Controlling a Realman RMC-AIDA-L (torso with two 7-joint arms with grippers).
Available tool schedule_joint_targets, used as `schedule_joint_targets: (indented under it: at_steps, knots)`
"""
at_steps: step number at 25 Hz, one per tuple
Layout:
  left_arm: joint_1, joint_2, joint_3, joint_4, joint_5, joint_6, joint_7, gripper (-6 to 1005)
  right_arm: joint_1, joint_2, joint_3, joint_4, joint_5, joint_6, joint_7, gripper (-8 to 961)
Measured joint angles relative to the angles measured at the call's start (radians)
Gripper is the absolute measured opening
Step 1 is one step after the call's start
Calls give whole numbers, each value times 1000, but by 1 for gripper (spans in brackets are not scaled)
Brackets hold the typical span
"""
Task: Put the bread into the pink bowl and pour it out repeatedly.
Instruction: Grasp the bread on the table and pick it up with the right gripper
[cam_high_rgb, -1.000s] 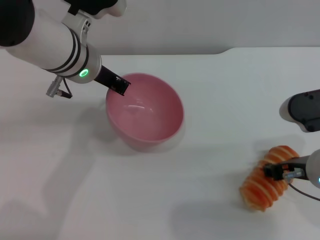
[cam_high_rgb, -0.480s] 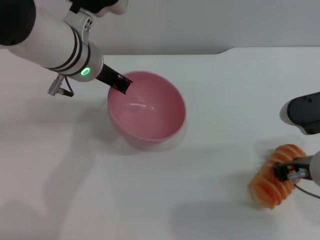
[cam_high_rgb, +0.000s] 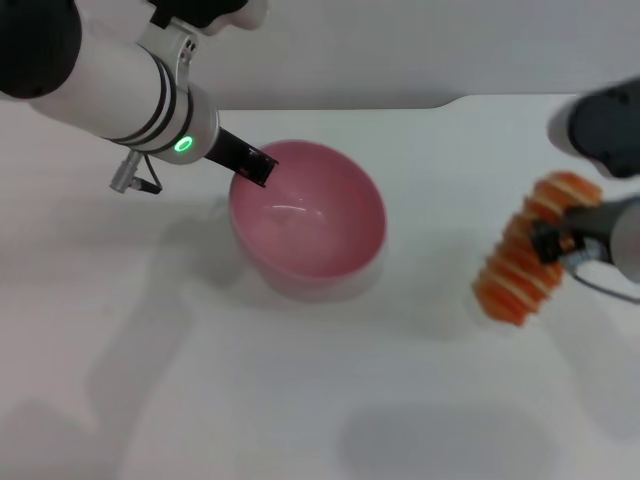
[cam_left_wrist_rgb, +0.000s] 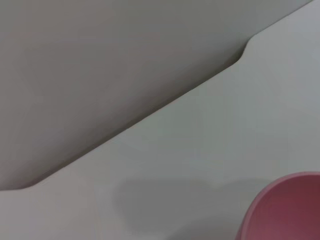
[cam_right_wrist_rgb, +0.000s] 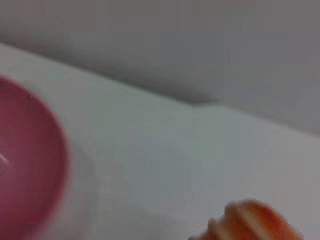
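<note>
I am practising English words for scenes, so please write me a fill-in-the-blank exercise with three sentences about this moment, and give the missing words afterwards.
1. The right gripper holds the striped ____, near the right edge of the head view.
2. The left gripper grips the rim of the pink bowl, and the inside of the bowl is ____.
3. The bowl and the bread are over a plain ____ table.

Missing words: bread; empty; white
</note>
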Motion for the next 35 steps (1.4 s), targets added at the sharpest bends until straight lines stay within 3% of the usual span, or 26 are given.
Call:
schedule_joint_targets:
  at_steps: [6, 9, 11, 15, 20, 23, 28, 35]
  knots:
    - [-11, -3, 46, -37, -60, 39, -3, 141, 108, 3, -34, -27, -1, -3, 1, 297]
    - [-12, -4, 64, -37, -65, 43, -8, 141, 130, 4, -42, -31, 0, -5, 3, 279]
    - [-13, -4, 70, -37, -69, 44, -10, 142, 139, 4, -48, -34, 0, -3, 5, 203]
    - [-7, -1, 72, -38, -75, 45, -9, 143, 88, 4, -47, -32, -21, -11, 41, 50]
    - [1, 3, 60, -38, -56, 36, -2, 145, 5, 2, -9, -52, -39, -12, 68, -2]
    - [3, 6, 37, -38, -44, 35, 0, 146, -42, 6, 1, -63, -72, -5, 75, 173]
    - [3, 7, 28, -34, -31, 35, 5, 147, -37, 5, -8, 13, -77, 9, 119, 411]
    - [2, 7, 28, -37, -28, 33, 12, 149, -53, 3, -33, 51, -121, -12, 163, 564]
